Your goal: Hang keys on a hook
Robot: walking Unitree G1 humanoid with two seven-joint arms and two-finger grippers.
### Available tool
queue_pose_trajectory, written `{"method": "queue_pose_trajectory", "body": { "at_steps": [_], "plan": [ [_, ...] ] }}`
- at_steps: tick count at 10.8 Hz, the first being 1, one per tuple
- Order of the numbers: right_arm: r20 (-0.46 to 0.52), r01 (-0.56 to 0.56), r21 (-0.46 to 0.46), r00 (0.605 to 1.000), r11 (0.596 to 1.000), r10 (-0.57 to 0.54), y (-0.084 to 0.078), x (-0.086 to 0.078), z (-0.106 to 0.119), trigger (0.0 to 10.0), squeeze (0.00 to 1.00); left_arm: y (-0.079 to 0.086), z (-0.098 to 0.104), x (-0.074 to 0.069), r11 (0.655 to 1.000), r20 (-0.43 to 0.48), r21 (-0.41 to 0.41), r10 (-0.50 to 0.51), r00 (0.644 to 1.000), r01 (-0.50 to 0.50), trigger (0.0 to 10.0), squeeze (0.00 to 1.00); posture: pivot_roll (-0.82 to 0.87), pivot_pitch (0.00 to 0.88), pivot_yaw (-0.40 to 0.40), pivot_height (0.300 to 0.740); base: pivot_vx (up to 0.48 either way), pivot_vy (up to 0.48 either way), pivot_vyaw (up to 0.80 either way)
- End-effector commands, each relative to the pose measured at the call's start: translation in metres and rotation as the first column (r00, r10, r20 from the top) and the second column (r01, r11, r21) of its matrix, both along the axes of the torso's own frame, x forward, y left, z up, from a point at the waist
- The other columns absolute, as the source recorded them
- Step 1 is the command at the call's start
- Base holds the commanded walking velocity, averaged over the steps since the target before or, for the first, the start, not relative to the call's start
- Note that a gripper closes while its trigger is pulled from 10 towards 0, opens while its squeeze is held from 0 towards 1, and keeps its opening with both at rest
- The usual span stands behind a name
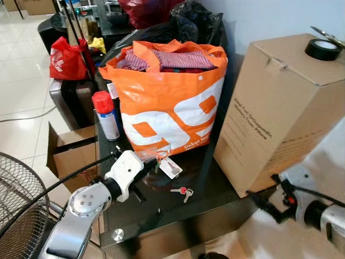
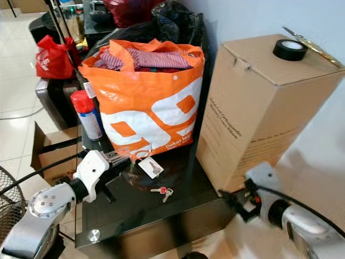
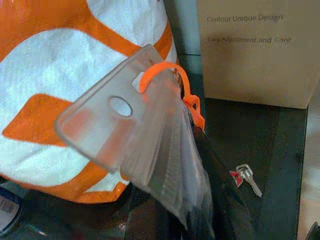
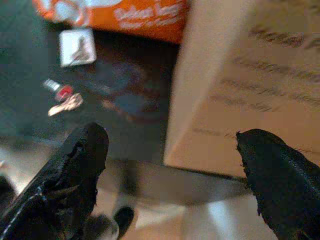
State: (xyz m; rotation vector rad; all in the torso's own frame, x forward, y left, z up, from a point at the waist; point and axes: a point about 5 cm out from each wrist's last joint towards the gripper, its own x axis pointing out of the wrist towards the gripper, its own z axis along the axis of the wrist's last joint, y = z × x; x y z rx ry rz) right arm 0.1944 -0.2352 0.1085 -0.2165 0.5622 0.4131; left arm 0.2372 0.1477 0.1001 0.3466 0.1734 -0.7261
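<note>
— Keys (image 1: 183,192) where?
— Flat on black glass table (image 1: 215,202), in front of orange bag (image 1: 172,102), near cardboard box (image 1: 280,113).
— Left gripper (image 1: 156,162)?
— At bag's base, pinching clear tag (image 3: 135,140) on orange loop.
— Right gripper (image 4: 170,150)?
— Fingers spread wide, at table's edge by box — apart from keys.
</note>
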Motion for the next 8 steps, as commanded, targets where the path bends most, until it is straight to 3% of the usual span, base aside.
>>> {"method": "queue_pose_trajectory", "body": {
  "at_steps": [1, 2, 3, 5, 8],
  "plan": [
    [0.073, 0.016, 0.011, 0.997, 1.000, -0.016, 0.009, 0.013, 0.005, 10.0, 0.00, -0.004, 0.005, 0.003, 1.000, 0.019, 0.000, -0.028, 0.999, 0.028, 10.0, 0.00, -0.06, 0.000, 0.035, 0.740, 0.000, 0.000, 0.00],
    [0.107, 0.022, 0.040, 0.994, 0.999, -0.027, 0.017, 0.019, 0.006, 10.0, 0.00, -0.004, 0.006, 0.003, 1.000, 0.020, -0.001, -0.031, 0.999, 0.031, 10.0, 0.00, -0.05, 0.000, 0.033, 0.740, 0.000, 0.000, 0.00],
    [0.155, 0.039, 0.118, 0.986, 0.992, -0.057, 0.036, 0.030, 0.007, 10.0, 0.00, -0.004, 0.006, 0.004, 1.000, 0.022, -0.002, -0.031, 0.999, 0.031, 10.0, 0.00, -0.05, 0.000, 0.032, 0.740, 0.000, 0.000, 0.00],
    [0.142, 0.026, 0.152, 0.989, 0.988, -0.048, 0.049, 0.030, 0.003, 10.0, 0.00, -0.003, 0.007, 0.004, 1.000, 0.019, -0.001, -0.031, 0.999, 0.031, 10.0, 0.00, -0.05, 0.000, 0.033, 0.740, 0.000, 0.000, 0.00],
    [0.133, 0.046, 0.145, 0.989, 0.988, -0.066, 0.042, 0.021, 0.001, 10.0, 0.00, -0.004, 0.007, 0.008, 1.000, 0.028, -0.017, -0.016, 0.999, 0.017, 10.0, 0.00, -0.06, 0.000, 0.041, 0.740, 0.000, 0.000, 0.00]
  ]
}}
